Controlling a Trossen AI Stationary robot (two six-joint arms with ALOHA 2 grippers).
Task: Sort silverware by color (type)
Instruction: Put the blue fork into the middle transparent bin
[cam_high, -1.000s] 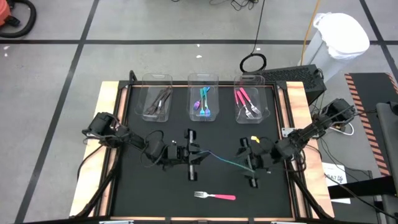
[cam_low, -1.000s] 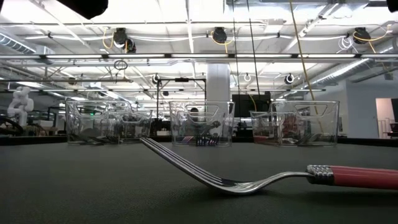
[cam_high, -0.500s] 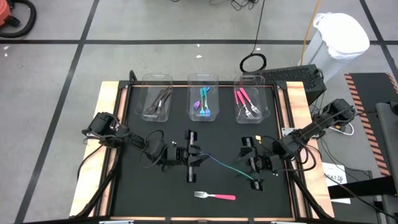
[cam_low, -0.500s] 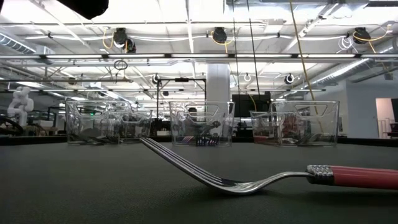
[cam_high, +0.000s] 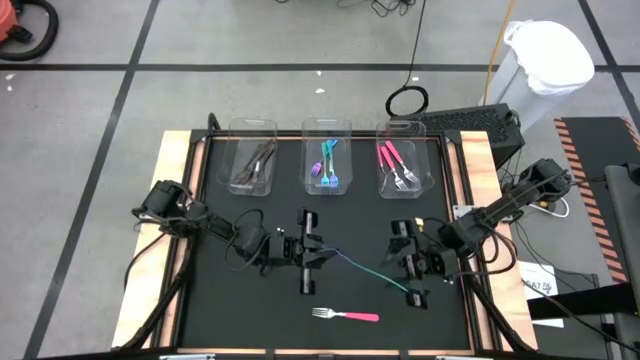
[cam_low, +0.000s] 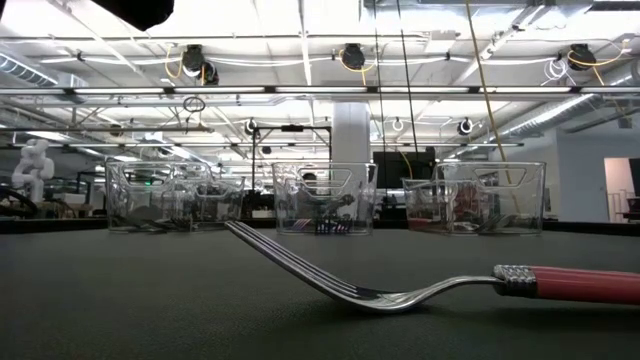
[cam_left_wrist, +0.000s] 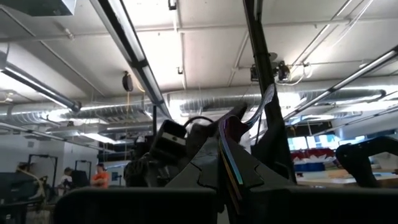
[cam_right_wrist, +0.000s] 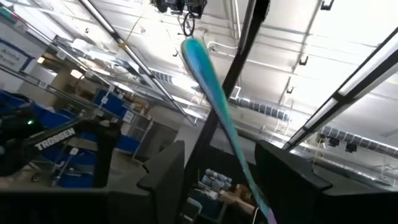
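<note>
Two dark robot arms reach low over the black counter (cam_high: 230, 320), their claws facing each other near its middle. The left claw (cam_high: 318, 251) is pressed together on one end of a slim teal-handled fork (cam_high: 362, 266); the right claw (cam_high: 412, 283), fingers set apart around the other end, meets it from the opposite side, so the fork spans the gap between both arms above the mat. In the right wrist view the teal handle (cam_right_wrist: 214, 99) slants up between that claw's two dark fingers.

Three clear plastic bins (cam_high: 327, 128) stand in a row along the far edge: the left one holds dark grey forks (cam_high: 254, 165), the middle one blue and teal forks (cam_high: 329, 163), the right one pink-handled forks (cam_high: 396, 165); exact counts inside cannot be told.

One pink-handled fork with silver tines (cam_high: 346, 315) lies alone near the front edge.
</note>
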